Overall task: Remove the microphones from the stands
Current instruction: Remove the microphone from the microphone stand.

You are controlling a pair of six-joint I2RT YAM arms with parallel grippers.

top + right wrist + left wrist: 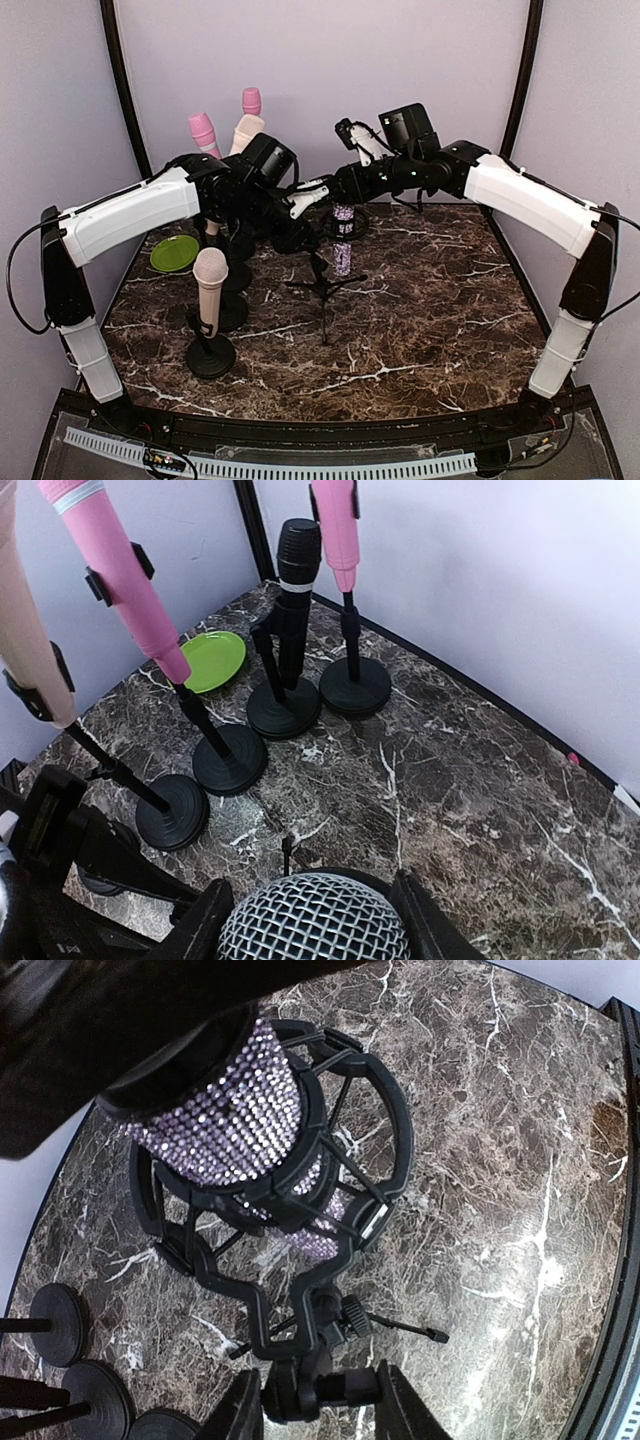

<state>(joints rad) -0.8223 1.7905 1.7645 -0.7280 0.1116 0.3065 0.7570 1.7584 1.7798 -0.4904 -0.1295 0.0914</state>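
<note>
The microphone point(342, 248) is a purple one covered in rhinestones. It stands upright at the middle of the tabletop point(450, 300), a little toward the far side. It is seated in a black shock mount point(355, 1150), whose ring and struts are wrapped around the glittering body point(230, 1120). The mount is carried on a black tripod stand point(322, 285), with thin legs spread on the dark, white-veined marble.

The silver mesh head of the microphone point(315, 935) is seen between the two fingers of the right pincer point(312, 908). This pincer is partly closed and the head is gripped from above. The left pincer point(322, 1395) is also narrowed, and it is clamped on the stand's black neck joint just below the shock mount. The stand is thus held from the left side, and the microphone remains seated in the mount.

Further microphones are set on round-based stands along the left side of the tabletop. A beige one point(210, 288) is nearest. Behind it a pink one point(120, 575), a black one point(296, 580) and another pink one point(335, 525) are ranged toward the far wall. A small dark mark is carried low on the beige handle, but it is too small to be read. A green plate point(174, 253) lies flat at the far left, beside the stand bases.
</note>
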